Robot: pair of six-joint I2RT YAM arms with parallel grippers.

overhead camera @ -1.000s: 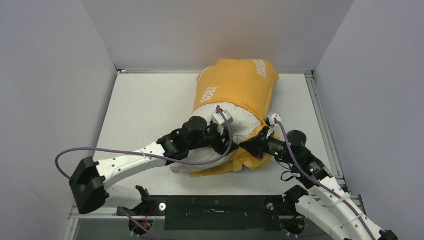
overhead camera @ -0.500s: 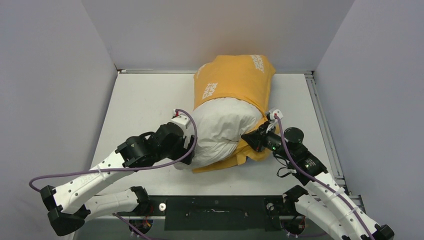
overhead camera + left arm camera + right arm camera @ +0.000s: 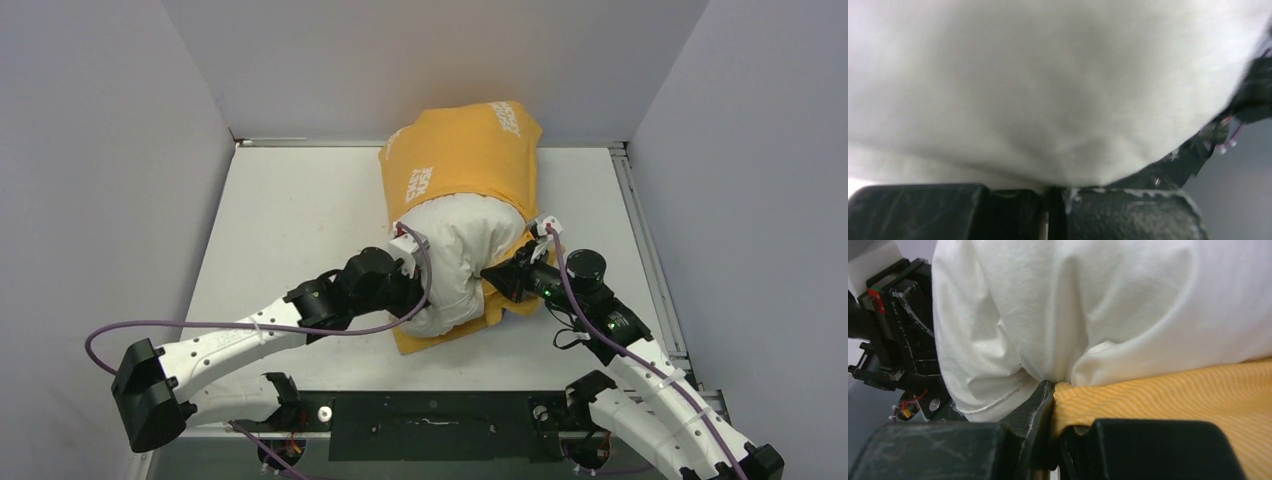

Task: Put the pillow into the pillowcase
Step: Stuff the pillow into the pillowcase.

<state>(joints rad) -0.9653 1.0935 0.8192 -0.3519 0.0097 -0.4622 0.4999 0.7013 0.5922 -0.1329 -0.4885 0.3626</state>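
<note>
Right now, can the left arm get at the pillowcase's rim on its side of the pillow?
Probably not: the left gripper rests against the pillow, and the pillow's bulge lies between it and the pillowcase rim.

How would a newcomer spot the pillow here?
On the white table, look toward the far middle for the orange-yellow pillowcase with white lettering. The pillow is the plump off-white bulge sticking out of its near end: plain and unprinted, unlike the case.

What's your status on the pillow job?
Left gripper shut against the pillow. Right gripper shut on the pillowcase edge. Pillow about half in. Nothing in the way.
</note>
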